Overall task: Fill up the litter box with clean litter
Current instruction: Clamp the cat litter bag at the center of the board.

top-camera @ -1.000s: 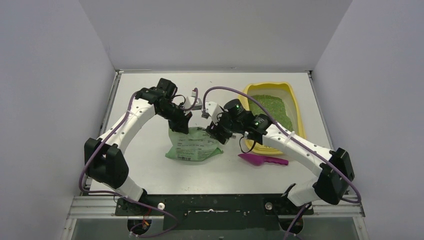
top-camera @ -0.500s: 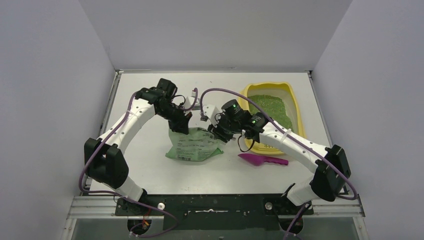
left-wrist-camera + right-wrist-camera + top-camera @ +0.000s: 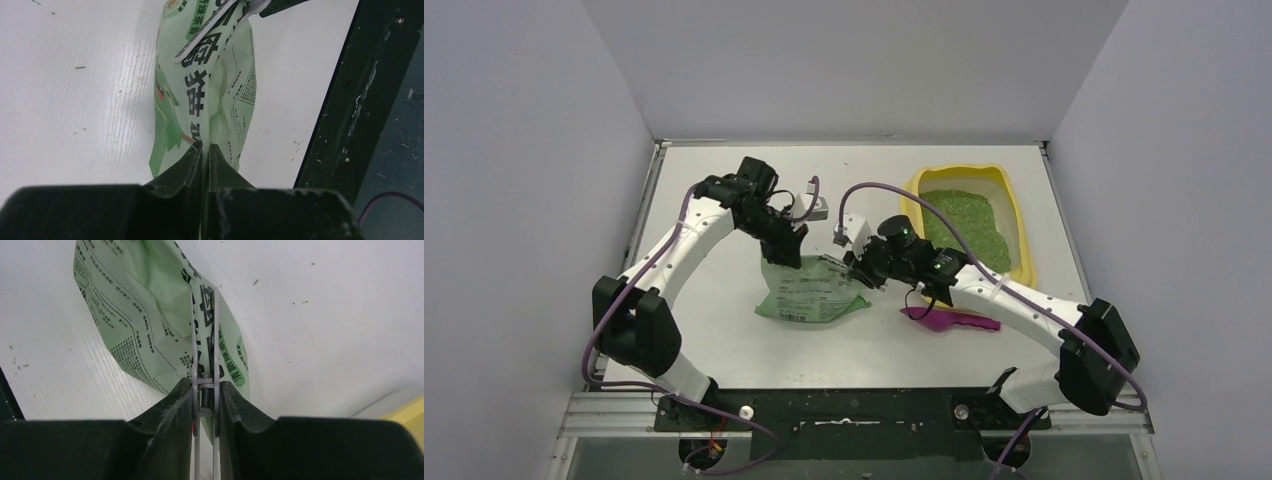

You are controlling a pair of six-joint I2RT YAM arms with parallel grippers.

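1. Overhead: the shallow yellow plastic litter box (image 3: 959, 171) sits at 2 o'clock on the white desk (image 3: 714, 180), with fine bright-green litter granules (image 3: 964, 215) already spread across its floor. At centre, a light-green printed plastic bag (image 3: 809, 295) is held at its top edge by both arms. The left gripper (image 3: 788, 250) is at the bag's 11 o'clock corner and the right gripper (image 3: 861, 270) at its 2 o'clock corner. A magenta plastic scoop (image 3: 954, 320) lies on the desk at 4 o'clock from the bag, close under the right forearm.

2. Left wrist: the left jaws are pressed together on the bag's folded top edge. The creased, printed film runs away from them toward 12 o'clock.

3. Right wrist: the right jaws are clamped on the handle end of a grey spring clip (image 3: 203, 385). Its two thin arms stand apart and straddle the bag's edge toward 12 o'clock. Whether the clip is going on or coming off cannot be told; with litter already in the box, sealing the bag looks the likelier step. Doing it well calls for a firm, even squeeze so the arms do not snap shut early. The left jaws should hold the edge taut and flat. The clip should travel straight along the fold, and the squeeze should ease only once the film sits deep between the arms. A slipping squeeze could pinch a wrinkle or let the clip spring away.
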